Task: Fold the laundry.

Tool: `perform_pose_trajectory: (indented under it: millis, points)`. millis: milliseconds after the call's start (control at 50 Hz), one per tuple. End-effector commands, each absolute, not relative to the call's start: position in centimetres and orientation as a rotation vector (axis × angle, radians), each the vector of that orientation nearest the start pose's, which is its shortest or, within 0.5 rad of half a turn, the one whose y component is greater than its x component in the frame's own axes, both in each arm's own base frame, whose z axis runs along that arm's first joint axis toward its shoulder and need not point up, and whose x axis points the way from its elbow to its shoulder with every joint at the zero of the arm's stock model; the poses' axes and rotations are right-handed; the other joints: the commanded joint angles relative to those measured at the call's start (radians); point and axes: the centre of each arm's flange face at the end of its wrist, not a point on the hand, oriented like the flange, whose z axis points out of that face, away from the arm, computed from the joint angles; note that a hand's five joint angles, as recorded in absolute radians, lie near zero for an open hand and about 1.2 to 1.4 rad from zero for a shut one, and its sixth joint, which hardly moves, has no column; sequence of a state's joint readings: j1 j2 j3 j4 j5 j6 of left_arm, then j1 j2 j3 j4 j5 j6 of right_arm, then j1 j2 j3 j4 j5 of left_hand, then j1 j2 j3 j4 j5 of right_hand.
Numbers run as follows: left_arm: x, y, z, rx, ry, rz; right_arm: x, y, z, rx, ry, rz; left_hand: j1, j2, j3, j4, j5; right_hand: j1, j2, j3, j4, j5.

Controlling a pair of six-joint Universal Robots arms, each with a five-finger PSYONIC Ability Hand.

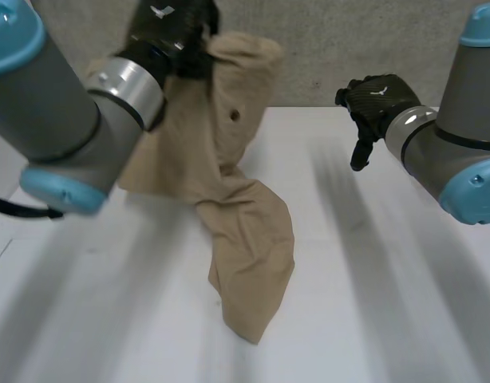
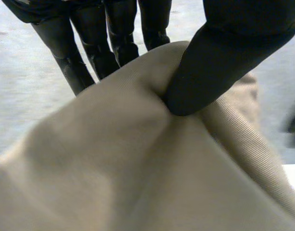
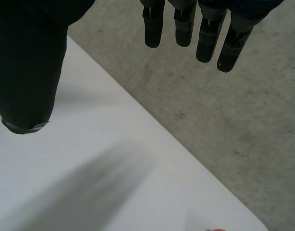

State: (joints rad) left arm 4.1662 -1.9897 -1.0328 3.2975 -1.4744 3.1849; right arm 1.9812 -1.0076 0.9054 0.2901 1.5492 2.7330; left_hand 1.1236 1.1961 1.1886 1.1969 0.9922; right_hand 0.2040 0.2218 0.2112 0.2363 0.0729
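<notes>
Left hand (image 1: 169, 36): upper left of frame, raised, thumb and fingers pinching tan garment (image 1: 229, 199) by its top.
Drape: hangs crumpled, lower end trailing on white table (image 1: 373, 303), centre frame.
Right hand (image 1: 377, 100): upper right, fingers loosely spread, empty.
Progress: no fold visible; all the folding looks left to do.

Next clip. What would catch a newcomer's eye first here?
A tan garment hangs from the left hand, raised just left of centre, its fingers and thumb pinching the top; the lower end trails onto the white table. The right hand hovers open at far right, holding nothing.
</notes>
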Motion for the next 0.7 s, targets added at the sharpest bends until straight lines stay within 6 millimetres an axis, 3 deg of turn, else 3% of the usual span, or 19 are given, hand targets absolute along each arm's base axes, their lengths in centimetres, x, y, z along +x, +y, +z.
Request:
perform_pose_trajectory:
  millis: [20, 40, 60, 100, 120, 180, 240, 340, 500, 620, 700]
  points:
    - [-35.5, -19.5, 27.4, 1.160, 2.366, -2.528, 27.4, -32.9, 27.2, -0.971, 2.223, -2.009, 0.090, 0.017, 0.025, 0.016, 0.046, -0.029, -0.047, -0.037, -0.062, -0.073]
    - [-35.6, -17.7, 25.4, 1.263, 2.410, -2.420, 27.4, -32.9, 27.3, -0.973, 2.221, -2.009, -0.275, -0.348, -0.340, -0.349, -0.318, -0.029, -0.047, -0.037, -0.062, -0.073]
    - [-35.6, -16.8, 24.2, 1.325, 2.424, -2.351, 27.2, -32.9, 27.3, -0.971, 2.221, -2.012, -0.491, -0.564, -0.556, -0.564, -0.534, -0.029, -0.047, -0.037, -0.062, -0.073]
    - [-35.1, -15.1, 21.8, 1.454, 2.416, -2.188, 26.9, -32.8, 27.4, -0.972, 2.227, -2.010, -0.849, -0.922, -0.914, -0.922, -0.892, -0.029, -0.047, -0.037, -0.062, -0.073]
    - [-35.0, -14.8, 21.1, 1.489, 2.405, -2.136, 26.8, -32.8, 27.4, -0.975, 2.229, -2.006, -0.909, -0.982, -0.975, -0.983, -0.953, -0.029, -0.047, -0.037, -0.062, -0.073]
    - [-34.2, -14.2, 19.4, 1.585, 2.344, -2.007, 26.7, -32.4, 26.7, -1.026, 2.231, -1.969, -0.922, -0.994, -0.987, -0.995, -0.965, -0.029, -0.047, -0.037, -0.062, -0.073]
    - [-33.7, -14.5, 19.1, 1.572, 2.310, -1.978, 26.8, -31.6, 26.3, -1.085, 2.215, -1.927, -0.928, -1.000, -0.993, -1.001, -0.971, -0.029, -0.047, -0.037, -0.062, -0.073]
    - [-31.3, -16.6, 21.6, 1.335, 2.290, -2.054, 26.5, -30.2, 25.6, -1.112, 2.226, -1.858, -0.939, -1.012, -1.004, -1.013, -0.982, -0.029, -0.047, -0.037, -0.062, -0.073]
    - [-29.7, -17.8, 24.9, 1.161, 2.238, -2.217, 25.3, -27.2, 23.8, -1.079, 2.281, -1.713, -0.945, -1.018, -1.010, -1.019, -0.988, -0.029, -0.047, -0.037, -0.062, -0.073]
    - [-28.6, -20.2, 25.7, 1.068, 2.212, -2.228, 24.8, -25.8, 21.1, -0.942, 2.343, -1.536, -0.934, -1.006, -0.999, -1.007, -0.977, -0.029, -0.047, -0.037, -0.062, -0.073]
    - [-27.4, -21.0, 24.9, 1.044, 2.281, -2.131, 25.0, -25.1, 19.7, -0.906, 2.308, -1.472, -0.901, -0.974, -0.966, -0.975, -0.945, -0.029, -0.047, -0.037, -0.062, -0.073]
